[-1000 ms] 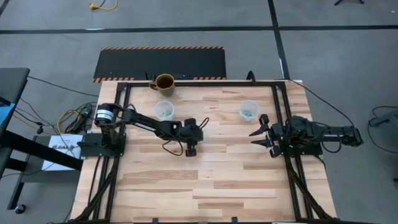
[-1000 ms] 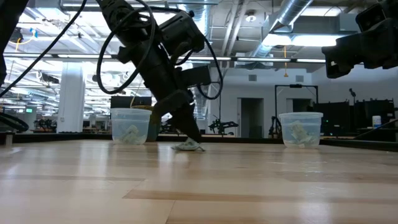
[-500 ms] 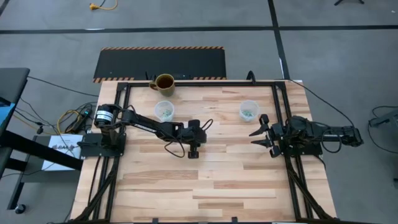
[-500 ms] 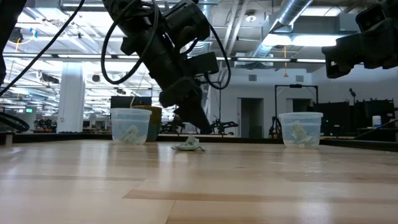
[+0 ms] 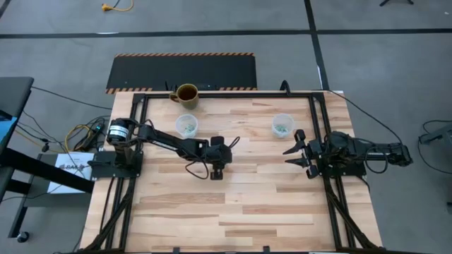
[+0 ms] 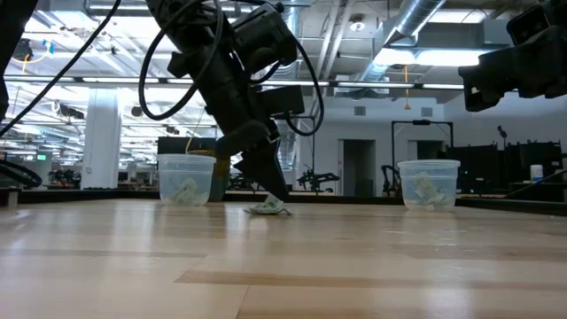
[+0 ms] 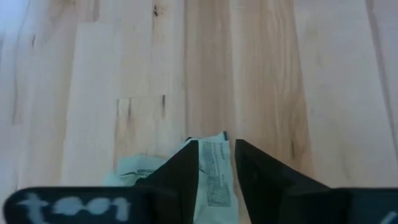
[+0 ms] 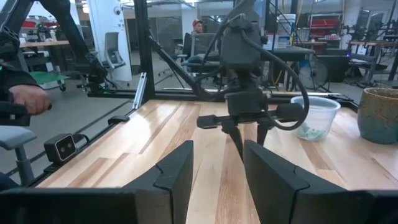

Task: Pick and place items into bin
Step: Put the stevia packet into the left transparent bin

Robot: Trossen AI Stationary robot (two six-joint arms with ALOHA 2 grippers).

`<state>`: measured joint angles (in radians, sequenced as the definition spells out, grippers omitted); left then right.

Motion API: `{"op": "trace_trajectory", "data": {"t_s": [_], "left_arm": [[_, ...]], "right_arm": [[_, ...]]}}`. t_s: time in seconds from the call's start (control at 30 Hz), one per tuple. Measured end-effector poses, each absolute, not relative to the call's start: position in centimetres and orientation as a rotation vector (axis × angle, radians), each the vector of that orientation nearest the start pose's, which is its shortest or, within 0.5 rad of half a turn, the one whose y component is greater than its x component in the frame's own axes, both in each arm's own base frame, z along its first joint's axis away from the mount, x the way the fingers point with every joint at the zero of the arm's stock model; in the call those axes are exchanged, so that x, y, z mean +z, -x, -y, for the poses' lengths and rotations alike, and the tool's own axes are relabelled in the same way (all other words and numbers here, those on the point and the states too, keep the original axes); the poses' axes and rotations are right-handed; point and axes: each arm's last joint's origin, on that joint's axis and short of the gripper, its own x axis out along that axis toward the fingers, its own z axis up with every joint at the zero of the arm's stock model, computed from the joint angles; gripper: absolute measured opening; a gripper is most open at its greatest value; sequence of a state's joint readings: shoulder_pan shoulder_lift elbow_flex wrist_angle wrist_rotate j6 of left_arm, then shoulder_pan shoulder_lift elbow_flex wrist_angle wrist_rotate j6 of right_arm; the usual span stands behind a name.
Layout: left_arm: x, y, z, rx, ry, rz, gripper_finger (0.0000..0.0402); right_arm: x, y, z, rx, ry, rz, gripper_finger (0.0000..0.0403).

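The left claw (image 6: 276,197) is down on the tabletop (image 5: 240,204), its parted fingers (image 7: 180,174) straddling a crinkly light-green wrapped piece (image 7: 211,171) lying flat on the wood. Behind it stand a clear cup (image 5: 186,125) holding more pieces and a brown mug (image 5: 186,93); nothing lies between them. Half a second ago this claw hung above the piece; now it has dropped back over it. The right claw (image 5: 296,149) waits open, well apart, near a second clear cup (image 5: 282,125).
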<state>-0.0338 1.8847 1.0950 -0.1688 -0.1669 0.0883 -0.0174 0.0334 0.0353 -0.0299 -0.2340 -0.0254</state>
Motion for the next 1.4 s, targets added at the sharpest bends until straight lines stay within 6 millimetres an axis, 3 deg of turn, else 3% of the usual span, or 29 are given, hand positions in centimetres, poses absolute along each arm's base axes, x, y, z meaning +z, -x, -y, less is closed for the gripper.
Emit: {"op": "trace_trajectory", "data": {"t_s": [0.23, 0.47, 0.73, 0.87, 1.07, 1.23, 1.4], "left_arm": [[14.4, -37.2, 0.7, 0.082, -0.184, -0.961, 0.0112], [12.3, -37.6, 0.4, 0.089, -0.186, -1.01, 0.0113], [11.6, -37.8, 0.3, 0.095, -0.175, -1.02, 0.011], [11.6, -37.9, 0.6, 0.085, -0.181, -1.006, 0.0085], [11.8, -38.4, 1.7, 0.05, -0.253, -0.95, 0.001], [12.6, -39.3, 2.6, 0.03, -0.313, -0.914, 0.0002], [14.8, -40.8, 3.9, 0.069, -0.418, -0.834, 0.0]], "right_arm": [[17.0, -9.7, -0.5, 0.217, 0.022, -0.025, 0.0134], [17.0, -9.7, -0.5, 0.217, 0.022, -0.025, 0.0134], [17.0, -9.7, -0.5, 0.216, 0.021, -0.033, 0.0133], [17.0, -9.7, -0.5, 0.216, 0.021, -0.031, 0.0134], [17.0, -9.7, -0.5, 0.216, 0.021, -0.031, 0.0133], [17.0, -9.7, -0.5, 0.215, 0.021, -0.031, 0.0134], [17.0, -9.7, -0.5, 0.215, 0.021, -0.031, 0.0133]]}}
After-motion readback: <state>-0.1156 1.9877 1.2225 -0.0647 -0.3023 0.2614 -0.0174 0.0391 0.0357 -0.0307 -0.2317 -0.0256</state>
